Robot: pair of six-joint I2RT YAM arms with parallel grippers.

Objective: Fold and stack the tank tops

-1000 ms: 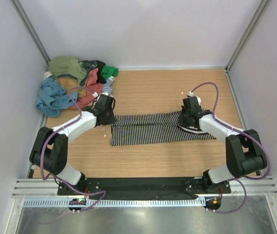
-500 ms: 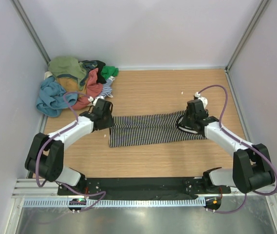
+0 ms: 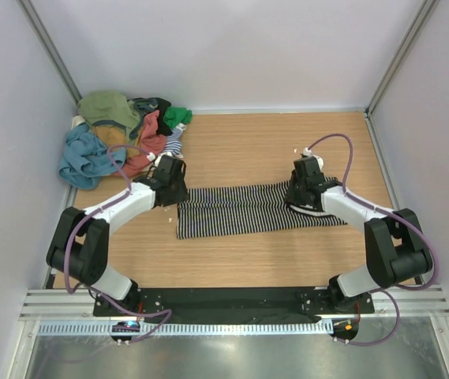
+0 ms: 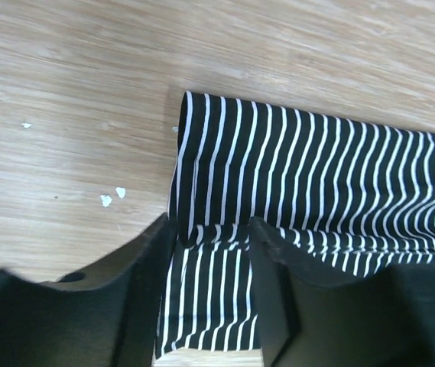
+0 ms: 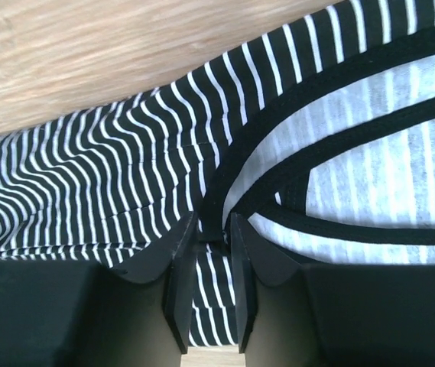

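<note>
Top view: the black-and-white striped tank top [image 3: 244, 209] lies flat as a folded band on the wooden table [image 3: 248, 142], with the left gripper [image 3: 175, 186] at its left end and the right gripper [image 3: 300, 194] at its right. Left wrist: fingers [image 4: 137, 264] parted, gripping nothing, straddling the folded corner. Right wrist: fingers [image 5: 177, 256] slightly parted, the black binding [image 5: 293, 187] lying loose between their tips.

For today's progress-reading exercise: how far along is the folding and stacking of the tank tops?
Done: the striped tank top lies folded into a long band. In hand: left gripper and right gripper sit open at its ends. Left: the heap of coloured tank tops in the far-left corner is unfolded; no stack yet.
</note>
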